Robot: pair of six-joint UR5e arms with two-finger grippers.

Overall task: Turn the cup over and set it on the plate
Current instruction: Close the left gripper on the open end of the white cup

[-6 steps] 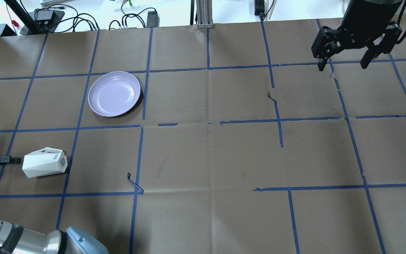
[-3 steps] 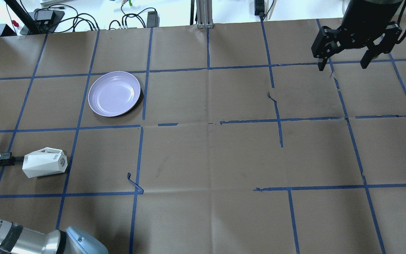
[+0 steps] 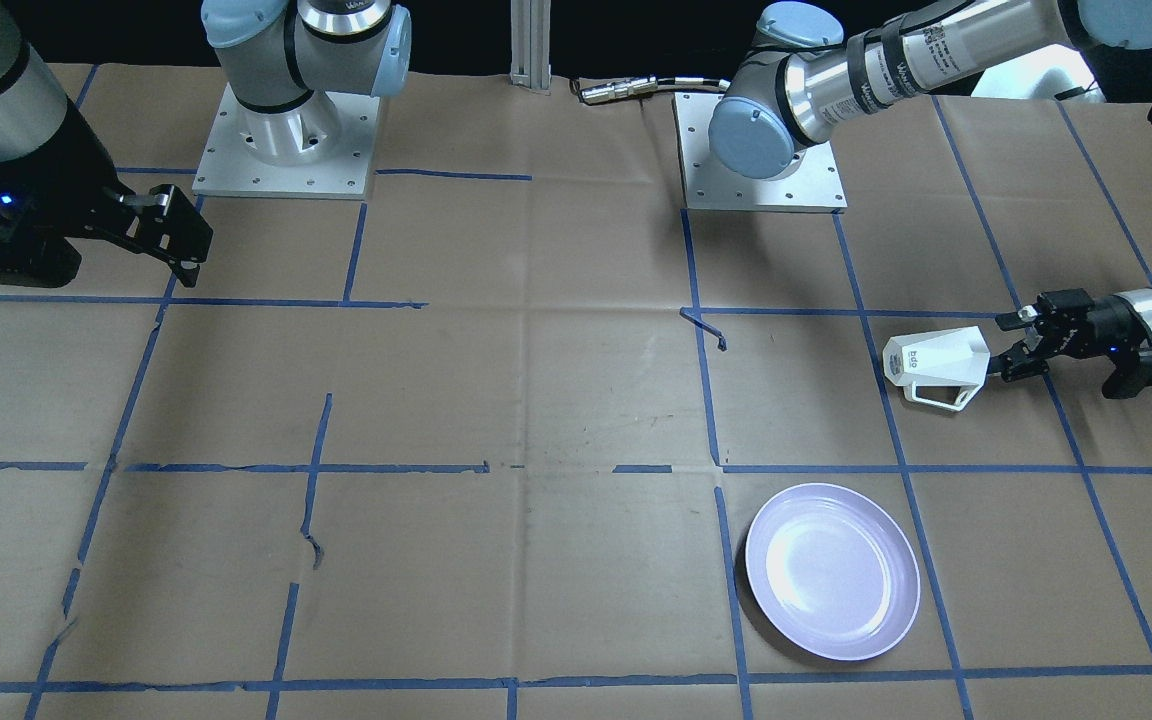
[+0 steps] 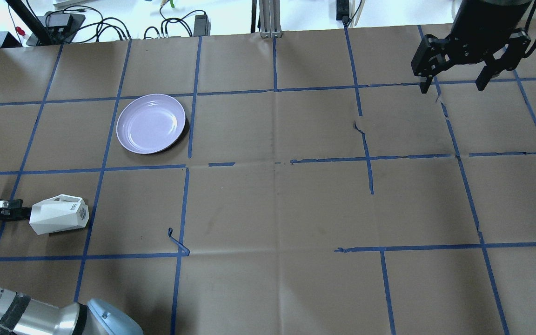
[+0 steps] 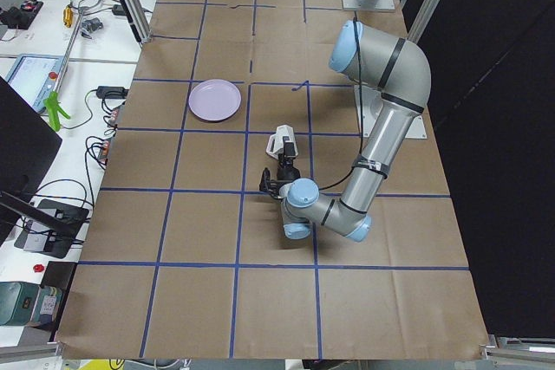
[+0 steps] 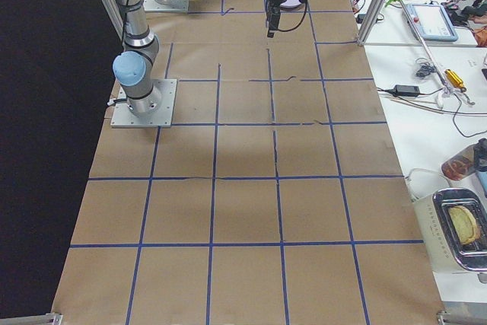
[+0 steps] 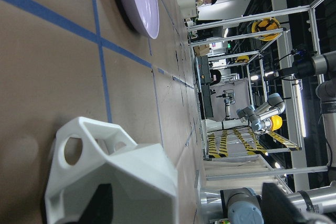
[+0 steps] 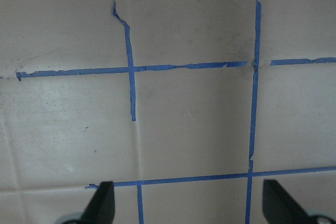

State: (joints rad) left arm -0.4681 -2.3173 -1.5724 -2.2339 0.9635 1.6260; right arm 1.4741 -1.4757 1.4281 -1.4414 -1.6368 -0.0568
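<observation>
The white faceted cup (image 4: 59, 216) lies on its side on the left of the table, its narrow lettered base pointing right and its handle toward the far side. It also shows in the front view (image 3: 939, 363) and fills the bottom left of the left wrist view (image 7: 113, 174). My left gripper (image 4: 19, 212) is open, low over the table, with its fingertips at the cup's wide end (image 3: 1008, 347). The lavender plate (image 4: 150, 123) sits empty further back (image 3: 831, 570). My right gripper (image 4: 453, 85) is open and empty, high at the far right.
Brown paper with a blue tape grid covers the table (image 4: 277, 209). A loose curl of tape (image 4: 177, 242) lies to the right of the cup. Cables and power bricks (image 4: 110, 25) lie beyond the far edge.
My left gripper has moved right along the table and now reaches the cup's wide end. The cup, the plate and my right gripper have not moved.
</observation>
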